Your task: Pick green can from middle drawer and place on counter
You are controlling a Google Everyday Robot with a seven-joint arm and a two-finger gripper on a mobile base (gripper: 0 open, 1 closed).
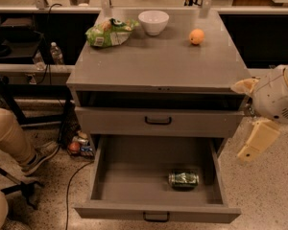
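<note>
The green can (184, 179) lies on its side on the floor of the open middle drawer (110, 166), towards the front right. The drawer is pulled fully out, its black handle at the bottom edge of the view. The counter (158, 61) is the grey top of the cabinet above. My gripper (252, 114) hangs at the right of the cabinet, level with the upper drawer front, above and to the right of the can. Its two cream fingers (257, 140) stand apart and hold nothing.
On the counter stand a green snack bag (109, 32), a white bowl (153, 21) and an orange (197, 36). The upper drawer (158, 121) is closed. A seated person's legs (9, 143) are at the left, and cans (79, 145) lie on the floor beside the cabinet.
</note>
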